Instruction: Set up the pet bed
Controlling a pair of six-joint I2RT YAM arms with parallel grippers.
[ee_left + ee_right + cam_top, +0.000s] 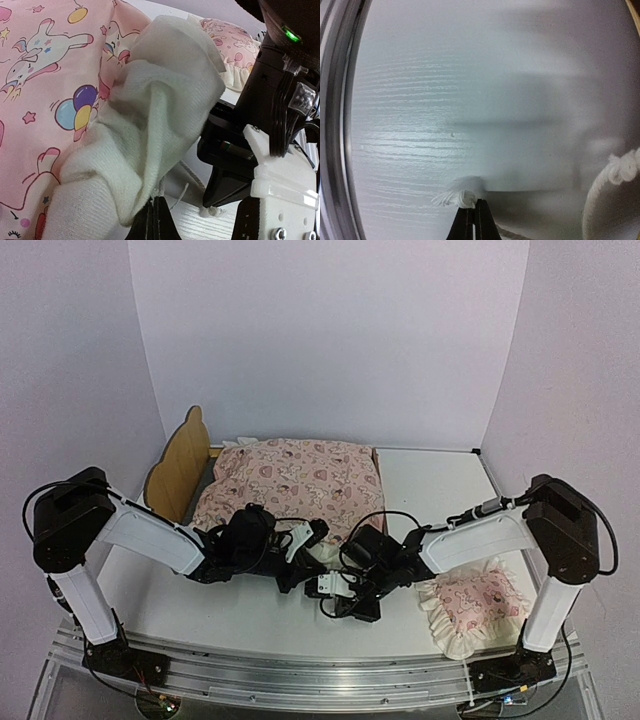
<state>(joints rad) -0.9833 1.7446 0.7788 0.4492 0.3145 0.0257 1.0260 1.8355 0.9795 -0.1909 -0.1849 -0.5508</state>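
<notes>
Pet bed [178, 468] sits back-left on the counter [440, 485], long axis left-right, headboard at left, just beyond both grippers. Left arm is nearer. Left gripper [152, 217] is clamped on white cloth [160, 115] at the cushion [290, 485] edge. Right gripper [472, 215] is pinched on a cord end [461, 198].

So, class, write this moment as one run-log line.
left jaws: shut on cream cloth fold | right jaws: shut on white knotted cord end | pink printed cushion on light plywood bed frame

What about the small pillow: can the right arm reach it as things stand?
Probably yes: the pillow lies beside that arm, nothing between. But the right gripper is shut on a white cord and must release first.
</notes>
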